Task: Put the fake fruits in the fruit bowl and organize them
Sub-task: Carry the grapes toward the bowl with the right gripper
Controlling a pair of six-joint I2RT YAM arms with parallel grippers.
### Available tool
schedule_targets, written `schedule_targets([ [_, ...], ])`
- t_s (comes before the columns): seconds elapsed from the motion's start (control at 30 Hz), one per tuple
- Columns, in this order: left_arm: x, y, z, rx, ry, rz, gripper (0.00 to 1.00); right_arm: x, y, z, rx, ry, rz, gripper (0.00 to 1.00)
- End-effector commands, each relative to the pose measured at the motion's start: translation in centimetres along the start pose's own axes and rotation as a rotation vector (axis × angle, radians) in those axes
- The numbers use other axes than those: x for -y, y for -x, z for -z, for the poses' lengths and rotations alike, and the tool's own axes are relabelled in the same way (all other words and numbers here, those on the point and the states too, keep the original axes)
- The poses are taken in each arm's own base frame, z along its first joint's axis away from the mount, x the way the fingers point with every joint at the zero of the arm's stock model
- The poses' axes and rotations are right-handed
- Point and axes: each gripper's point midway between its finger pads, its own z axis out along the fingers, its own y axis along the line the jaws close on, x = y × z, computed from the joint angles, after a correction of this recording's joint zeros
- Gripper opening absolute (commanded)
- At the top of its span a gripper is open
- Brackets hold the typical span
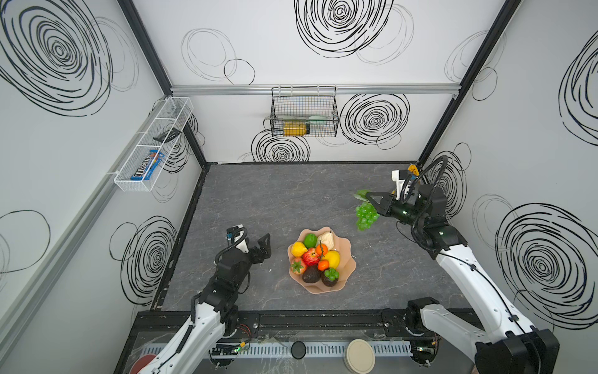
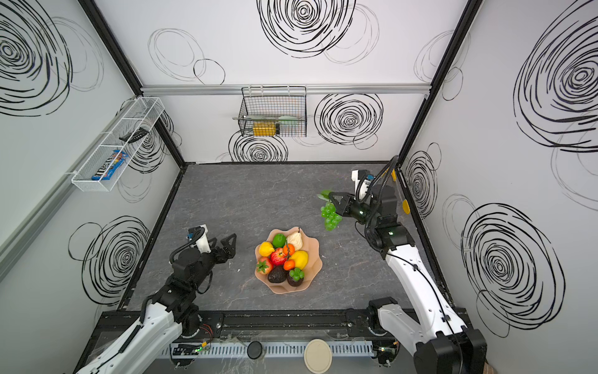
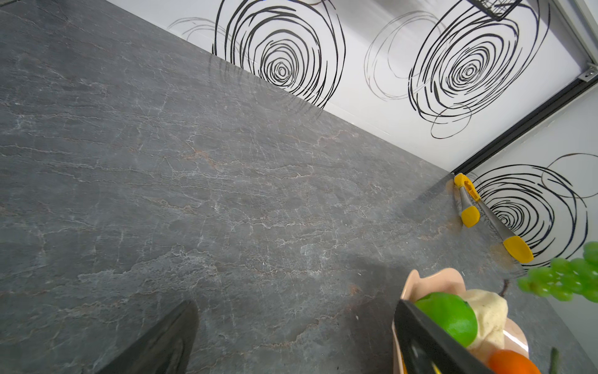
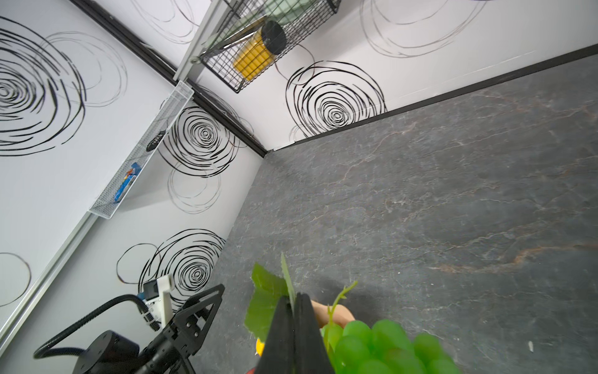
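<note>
The peach fruit bowl (image 1: pixel 348 266) (image 2: pixel 315 259) sits mid-table, holding a lime (image 1: pixel 310 240), pear (image 1: pixel 326 239), lemons (image 1: pixel 298 248), red apple (image 1: pixel 311 255), small oranges, a strawberry and dark avocados (image 1: pixel 311 274). Up to its right the green grape bunch (image 1: pixel 366 215) (image 2: pixel 330 216) (image 4: pixel 382 343) hangs in the air above the table. My right gripper (image 1: pixel 369 195) (image 4: pixel 293 296) is shut on the bunch's leaf. My left gripper (image 1: pixel 266 247) (image 3: pixel 294 311) stands open and empty, left of the bowl, one finger overlapping the bowl (image 3: pixel 430 278) in the left wrist view but clear of the rim.
Yellow-tipped tongs (image 3: pixel 485 220) lie along the right wall near the back corner. A black wire basket (image 1: pixel 304 111) hangs on the back wall and a white mesh shelf (image 1: pixel 152 145) on the left wall. A cream disc (image 1: pixel 359 356) rests on the front rail.
</note>
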Motion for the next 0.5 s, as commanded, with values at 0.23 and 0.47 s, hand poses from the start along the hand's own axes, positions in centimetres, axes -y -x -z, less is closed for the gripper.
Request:
schedule_targets([
  [0.23, 0.5, 1.1, 0.0, 0.053, -0.029, 0.005, 0.99, -3.4, -4.1, -0.7, -0.081, 0.083, 0.012, 0.0],
  [0.47, 0.5, 1.1, 0.0, 0.051, -0.03, 0.004, 0.99, -3.4, -5.7, -2.2, -0.105, 0.08, 0.015, 0.0],
])
